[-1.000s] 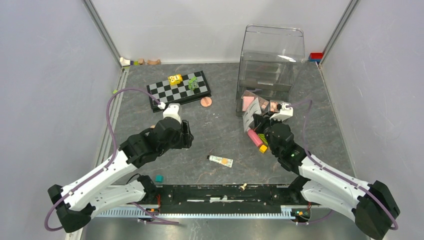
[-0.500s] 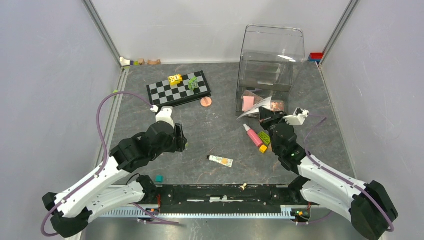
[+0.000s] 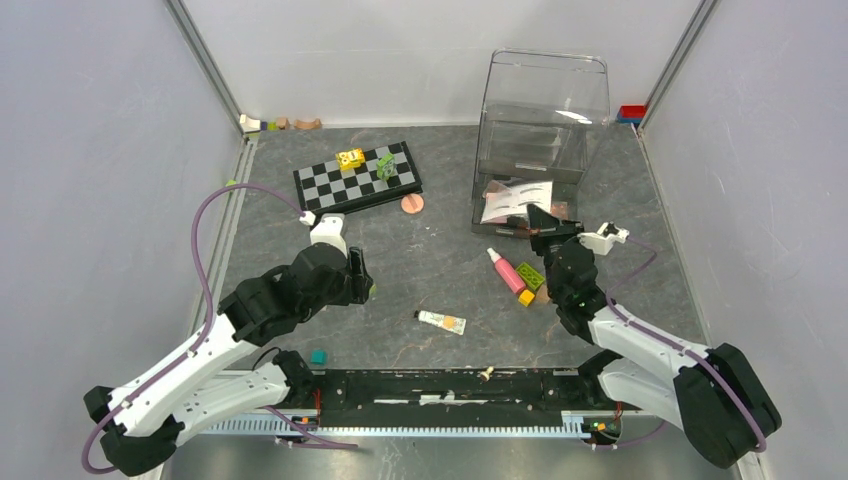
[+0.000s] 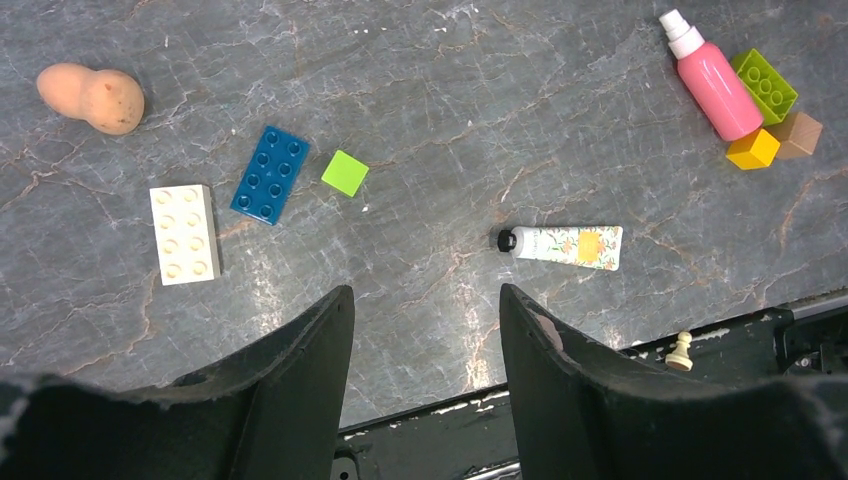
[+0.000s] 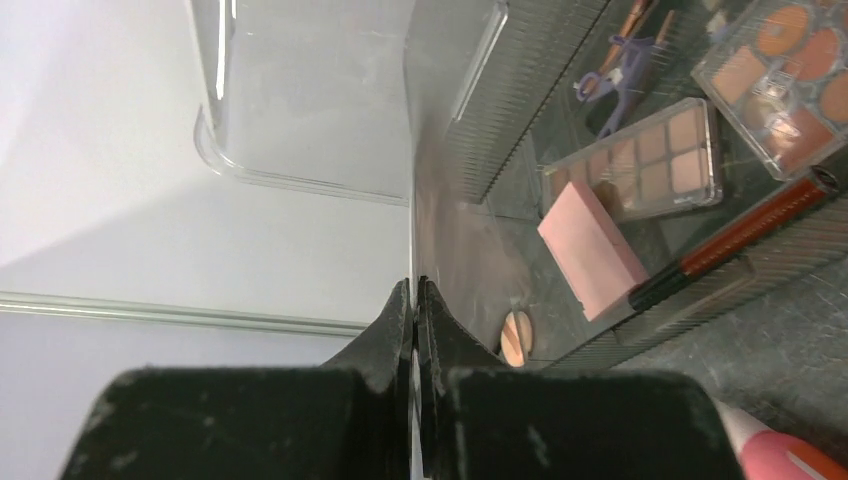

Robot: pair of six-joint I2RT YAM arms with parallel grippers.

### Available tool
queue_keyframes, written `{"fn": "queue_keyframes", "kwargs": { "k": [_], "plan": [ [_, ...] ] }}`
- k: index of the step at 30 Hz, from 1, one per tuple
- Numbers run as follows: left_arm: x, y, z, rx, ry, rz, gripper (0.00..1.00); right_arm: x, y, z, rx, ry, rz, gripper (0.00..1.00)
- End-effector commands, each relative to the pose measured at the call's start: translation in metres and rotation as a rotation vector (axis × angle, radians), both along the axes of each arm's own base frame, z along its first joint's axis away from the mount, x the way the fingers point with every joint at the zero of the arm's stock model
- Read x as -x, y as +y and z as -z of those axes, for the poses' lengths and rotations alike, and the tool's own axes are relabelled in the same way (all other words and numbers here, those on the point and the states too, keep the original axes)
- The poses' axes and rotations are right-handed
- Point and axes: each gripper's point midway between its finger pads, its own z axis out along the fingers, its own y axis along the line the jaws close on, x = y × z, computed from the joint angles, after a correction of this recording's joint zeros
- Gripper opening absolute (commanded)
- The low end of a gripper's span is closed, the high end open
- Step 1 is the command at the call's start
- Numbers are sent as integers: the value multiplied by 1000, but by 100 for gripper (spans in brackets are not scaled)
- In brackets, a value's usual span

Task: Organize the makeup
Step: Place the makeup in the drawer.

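Top external view: my desk (image 3: 440,250) is a dark grey slab veined like marble. It is boxed in by pale grey walls (image 3: 100,150), with metal rails running up the far corners. A clear organizer (image 3: 545,110) stands in the upper right of the frame, and a chessboard (image 3: 358,178) lies up and left of centre.

My right claw (image 5: 413,295) is pinched tight on the white card (image 3: 515,198), which hangs flat over the organizer's open front tray. From the right wrist I see the card edge-on, as a thin line rising from between my fingers. In the tray to the right of it are a brown-pink eyeshadow palette (image 5: 645,160), a pink pad (image 5: 592,250) and a red-handled brush (image 5: 745,235). A purple curler (image 5: 612,75) lies further up the frame.

My left claw (image 4: 425,295) is spread wide and grips nothing, hovering over bare stone left of centre. The left wrist view has the cream tube (image 4: 562,245) just above my right finger. The pink bottle (image 4: 712,78) is at upper right, beside green and yellow blocks (image 4: 765,85). A peach sponge (image 4: 90,97) sits at upper left, with a white block (image 4: 183,233) and a blue block (image 4: 268,173) below it.
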Motion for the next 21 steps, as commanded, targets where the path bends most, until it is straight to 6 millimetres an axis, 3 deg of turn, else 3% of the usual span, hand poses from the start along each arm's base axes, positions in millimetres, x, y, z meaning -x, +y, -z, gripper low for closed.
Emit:
{"fn": "queue_keyframes", "kwargs": {
  "k": [1, 13, 21],
  "plan": [
    [-5, 6, -10, -34, -36, 0, 62, -4, 0, -25, -49, -75, -7, 0],
    [-6, 17, -12, -36, -77, -36, 63, -24, -8, 1, -72, -16, 6, 0],
    [-7, 16, -10, -41, -76, -33, 63, -46, -5, 1, -70, -34, -27, 0]
  ]
}}
